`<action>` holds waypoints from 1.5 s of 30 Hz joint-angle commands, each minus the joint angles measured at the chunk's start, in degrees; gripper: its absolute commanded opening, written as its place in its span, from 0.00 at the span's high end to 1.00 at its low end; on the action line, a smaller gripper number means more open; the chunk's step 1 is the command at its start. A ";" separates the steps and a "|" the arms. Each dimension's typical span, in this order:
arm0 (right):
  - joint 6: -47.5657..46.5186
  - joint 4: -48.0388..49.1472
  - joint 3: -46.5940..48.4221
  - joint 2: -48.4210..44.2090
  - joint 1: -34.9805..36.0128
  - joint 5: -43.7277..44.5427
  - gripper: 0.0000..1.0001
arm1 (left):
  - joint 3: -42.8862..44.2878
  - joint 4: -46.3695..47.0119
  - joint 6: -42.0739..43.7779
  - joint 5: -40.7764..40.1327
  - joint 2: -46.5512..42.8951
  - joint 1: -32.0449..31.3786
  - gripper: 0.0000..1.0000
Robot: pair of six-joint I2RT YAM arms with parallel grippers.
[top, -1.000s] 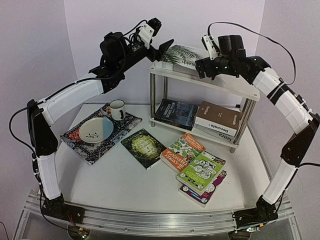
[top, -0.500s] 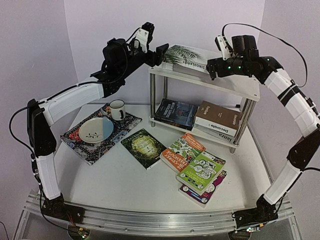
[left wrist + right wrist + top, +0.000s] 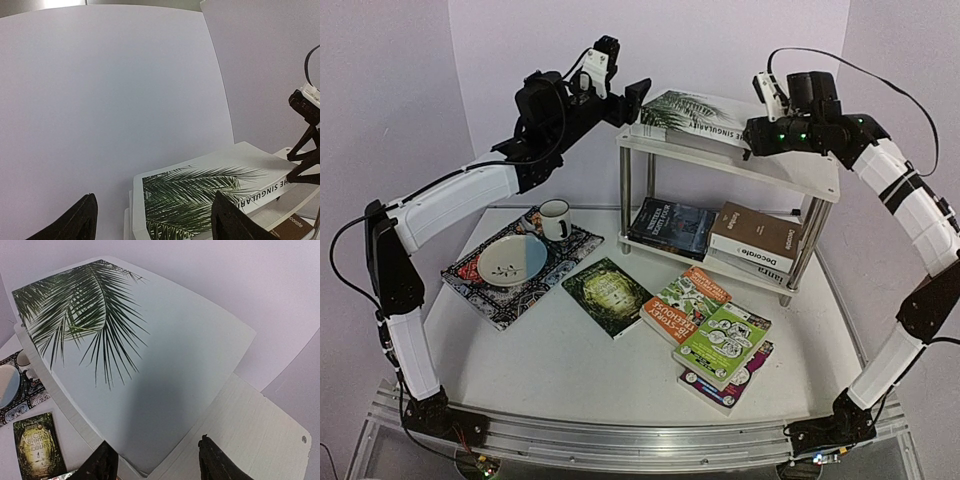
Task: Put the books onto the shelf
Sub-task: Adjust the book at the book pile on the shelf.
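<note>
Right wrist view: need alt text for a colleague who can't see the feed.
A large white book with a green palm-leaf cover lies flat on the white top board of the shelf. The right tool hangs above the book's near corner, its two dark fingertips apart. Below left, a dark green book shows beyond the shelf edge.

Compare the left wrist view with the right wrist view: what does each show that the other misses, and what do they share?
Only the left wrist view shows the left gripper with its fingers wide apart, the spine lettering of the palm-leaf book, and a brown book on the tier below. Only the right wrist view shows the dark green book and the placemat down on the table. Both show the palm-leaf book lying on the shelf's top board, and the right gripper at its end.
</note>
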 commanded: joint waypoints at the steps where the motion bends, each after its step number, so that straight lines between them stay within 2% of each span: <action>1: 0.49 0.41 2.73 0.06 -0.38 -0.15 0.49 | -0.83 1.93 -0.77 -0.66 -3.17 0.25 0.21; 10: 0.96 0.41 6.33 3.91 -0.38 -0.22 0.52 | -2.02 1.91 0.48 -1.68 -4.27 0.25 0.21; 15: 1.84 0.49 7.21 5.15 -0.38 -1.83 0.58 | -3.04 1.88 1.63 -2.57 -4.83 0.25 0.21; 30: 3.06 0.76 8.06 6.76 -0.33 -0.65 0.57 | -5.49 1.90 2.98 -4.65 -6.26 0.25 0.21; 32: 3.17 0.41 8.36 6.59 -0.34 1.20 0.52 | -5.94 1.84 2.78 -4.91 -6.59 0.24 0.21; 35: 3.15 0.30 7.45 4.89 -0.38 1.43 0.33 | -7.20 1.91 1.98 -5.43 -7.60 0.25 0.20; 37: 3.13 0.24 6.60 3.42 -0.38 -0.33 0.25 | -8.79 1.91 -0.06 -6.82 -8.59 0.25 0.20; 40: 3.22 -0.05 4.93 0.44 -0.38 -2.55 0.17 | -12.89 1.86 -5.81 -7.72 -11.28 0.25 0.18; 45: 5.77 -2.04 -0.60 -5.70 -0.27 -7.73 0.09 | -25.54 1.80 -15.47 -4.96 -19.03 0.25 0.16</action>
